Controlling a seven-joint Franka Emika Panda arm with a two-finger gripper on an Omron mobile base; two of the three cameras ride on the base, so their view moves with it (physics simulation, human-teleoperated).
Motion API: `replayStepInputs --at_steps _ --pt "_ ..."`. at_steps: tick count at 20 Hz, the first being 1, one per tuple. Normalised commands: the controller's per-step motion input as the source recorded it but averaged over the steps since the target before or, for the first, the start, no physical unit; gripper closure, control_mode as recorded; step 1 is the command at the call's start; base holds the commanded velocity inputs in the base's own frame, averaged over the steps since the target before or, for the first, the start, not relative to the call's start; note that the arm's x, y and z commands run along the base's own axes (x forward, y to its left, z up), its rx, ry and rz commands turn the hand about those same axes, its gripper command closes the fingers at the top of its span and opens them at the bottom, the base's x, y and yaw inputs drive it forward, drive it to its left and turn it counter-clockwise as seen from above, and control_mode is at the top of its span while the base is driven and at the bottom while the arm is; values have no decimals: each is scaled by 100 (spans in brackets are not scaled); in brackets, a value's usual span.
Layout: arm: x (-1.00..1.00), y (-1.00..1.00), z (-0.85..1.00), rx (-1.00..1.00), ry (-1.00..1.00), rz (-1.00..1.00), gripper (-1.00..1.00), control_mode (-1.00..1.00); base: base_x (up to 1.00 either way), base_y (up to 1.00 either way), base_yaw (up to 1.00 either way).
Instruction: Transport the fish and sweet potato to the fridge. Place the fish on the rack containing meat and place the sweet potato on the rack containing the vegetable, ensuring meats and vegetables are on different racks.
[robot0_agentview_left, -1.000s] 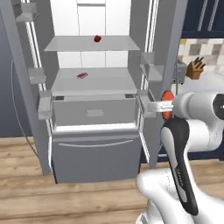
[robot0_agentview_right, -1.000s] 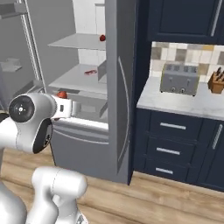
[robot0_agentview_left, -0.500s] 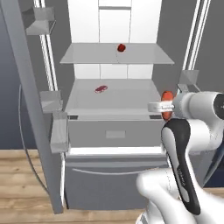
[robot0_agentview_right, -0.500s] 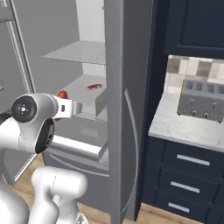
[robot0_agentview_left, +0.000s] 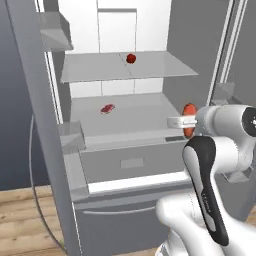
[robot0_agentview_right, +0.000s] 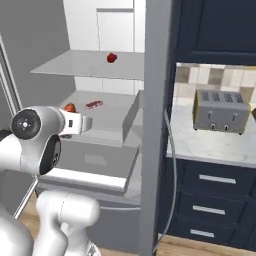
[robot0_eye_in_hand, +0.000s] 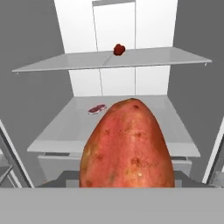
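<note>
Gripper (robot0_agentview_left: 186, 121) is clamped on the sweet potato (robot0_eye_in_hand: 127, 146), frame centre, level with the meat (robot0_eye_in_hand: 97, 109) shelf; risk is dropping it there instead of beside the vegetable (robot0_eye_in_hand: 119, 49) on the upper rack (robot0_eye_in_hand: 153, 57)

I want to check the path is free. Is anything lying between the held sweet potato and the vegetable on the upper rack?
Yes. In the hand view, the upper rack separates the sweet potato from the vegetable; the meat lies lower, off to the side.
</note>
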Motion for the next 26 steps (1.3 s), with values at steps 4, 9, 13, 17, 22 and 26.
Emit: replayStepInputs --at_steps 4,9,13,17,22,26 --pt "0 0 0 0 0 0 100 100 27 41 -25" --pt "0 0 0 0 0 0 100 100 46 -29 0" --pt "0 0 0 0 0 0 100 100 100 0 0" --pt "0 0 0 0 0 0 100 100 100 0 0" --pt "0 0 0 0 0 0 100 100 70 -3 0" --pt "0 0 0 0 0 0 100 100 58 0 0"
